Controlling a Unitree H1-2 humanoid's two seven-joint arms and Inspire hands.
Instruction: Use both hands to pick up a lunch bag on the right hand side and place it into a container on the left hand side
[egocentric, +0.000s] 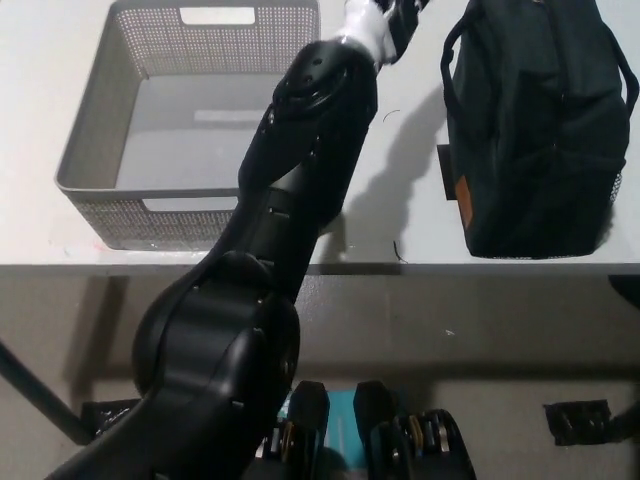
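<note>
Lunch bag: a dark, boxy lunch bag (535, 130) with carry straps stands on the right part of the white table (400, 180), close to the front edge; a small orange tag shows low on its left side.
Container: a grey perforated basket (100, 150) sits on the left part of the table, well apart from the bag, with cut-out handles in its near and far walls; nothing shows inside it.
Left arm: a bulky black arm (290, 220) rises from the lower left, crosses over the basket's right wall and reaches toward the top of the picture between basket and bag.
Left hand: only a white patch of the left hand (375, 25) shows at the top edge, just left of the bag's upper corner; I cannot tell whether its fingers are spread or closed, nor whether it touches the bag.
Right hand: out of the picture.
</note>
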